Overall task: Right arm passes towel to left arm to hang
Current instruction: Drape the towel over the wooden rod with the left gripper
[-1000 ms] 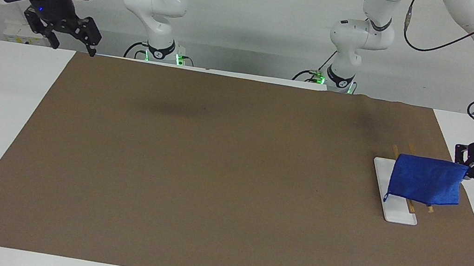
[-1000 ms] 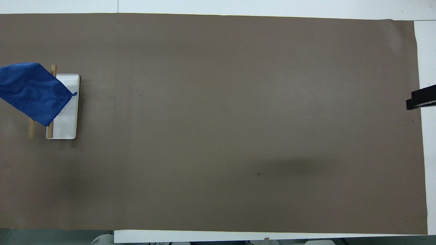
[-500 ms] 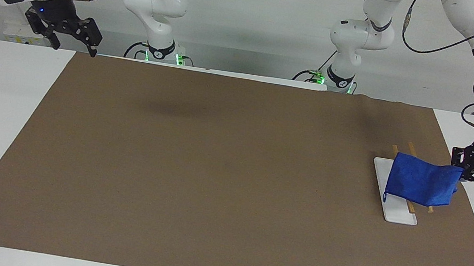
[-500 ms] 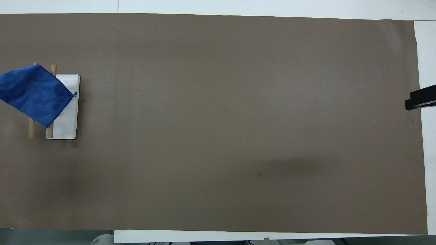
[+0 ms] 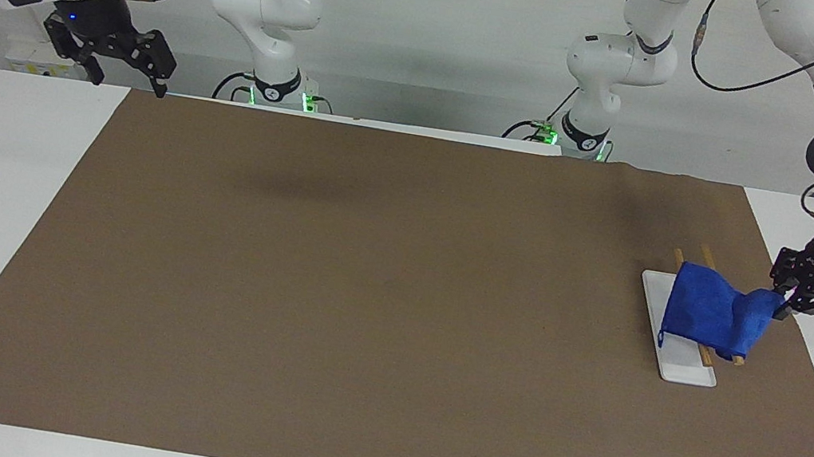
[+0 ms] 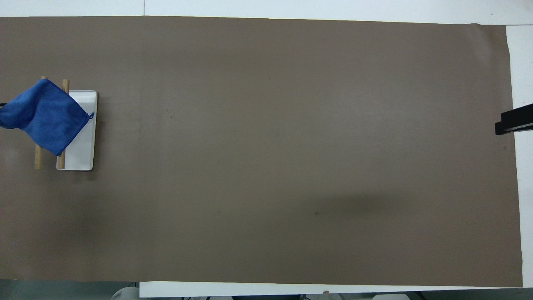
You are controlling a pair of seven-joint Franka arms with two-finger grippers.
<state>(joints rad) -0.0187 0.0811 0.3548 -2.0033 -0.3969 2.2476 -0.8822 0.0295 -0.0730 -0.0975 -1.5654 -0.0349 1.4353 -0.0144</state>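
A wide table covered by a brown paper mat (image 5: 395, 307), seen from a high camera facing two white robot arms.

At the right arm's end of the table, the right gripper (image 5: 130, 70) hangs in the air over the middle of the mat's short edge. Its black fingers are spread apart and empty, and this arm waits. In the overhead view only its dark tip (image 6: 513, 122) shows at the frame's edge.

The middle of the mat is bare brown paper with faint shadows.

Toward the left arm's end of the table stands a small rack: a white rectangular base (image 5: 684, 368) with two thin wooden rails (image 5: 703, 353) running above it. The bright blue towel (image 5: 713, 314) is draped over these rails, sagging on both sides, with its thin blue loop (image 5: 661, 339) dangling at the corner above the white base. In the overhead view the towel (image 6: 43, 116) covers most of the rails and one edge of the base.

The left gripper (image 5: 787, 305) is low at the mat's edge, just beside the rack, at the towel's bunched corner. Its fingers meet that corner; whether they pinch it or have let go cannot be told.
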